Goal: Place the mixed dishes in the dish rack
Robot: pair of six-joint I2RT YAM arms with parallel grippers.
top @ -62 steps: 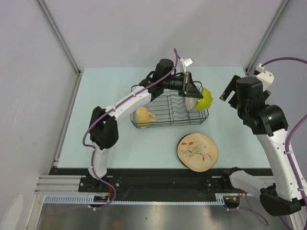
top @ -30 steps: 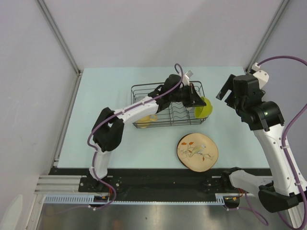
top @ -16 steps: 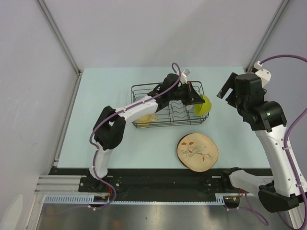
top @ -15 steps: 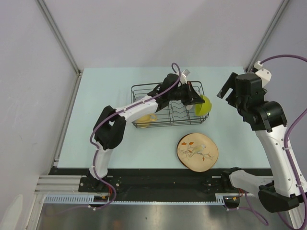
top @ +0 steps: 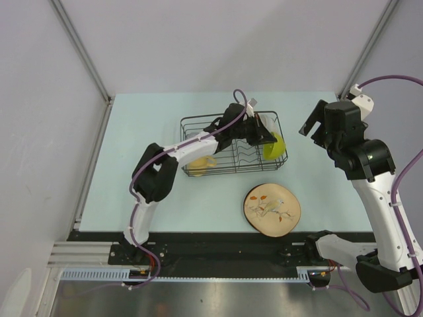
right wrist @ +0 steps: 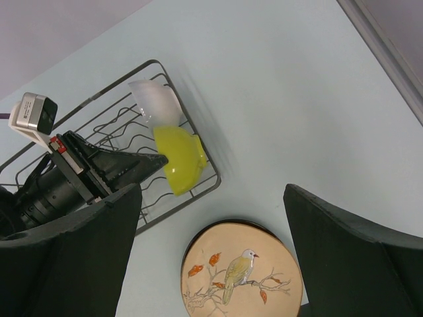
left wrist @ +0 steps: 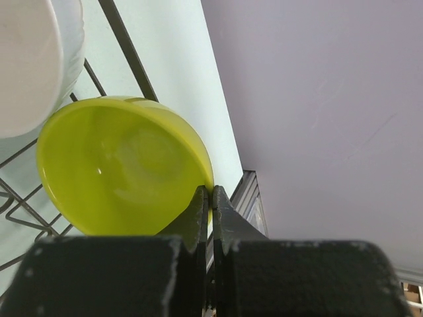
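The dish rack (top: pixel 218 124), a black wire basket, stands mid-table. My left gripper (top: pixel 267 137) reaches over its right end, shut on the rim of the lime-green bowl (top: pixel 273 147), which hangs tilted on its side at that end. In the left wrist view the fingertips (left wrist: pixel 201 198) pinch the lime-green bowl (left wrist: pixel 119 175) at its edge. A small white bowl (top: pixel 266 121) leans in the rack just behind it. The yellow-orange mug (top: pixel 200 163) sits at the rack's front left. A tan plate (top: pixel 271 209) with a bird and leaves lies flat in front. My right gripper (top: pixel 312 122) hovers open to the right, holding nothing.
The right wrist view looks down on the rack (right wrist: pixel 109 119), the white bowl (right wrist: pixel 155 99), the green bowl (right wrist: pixel 180 157) and the plate (right wrist: pixel 241 271). Grey walls with metal corner posts (top: pixel 82 53) enclose the table, and a rail runs along its near edge.
My left gripper has carried the green bowl a little left and down onto the rack's right end, uncovering the white bowl behind it. The right arm has barely moved.
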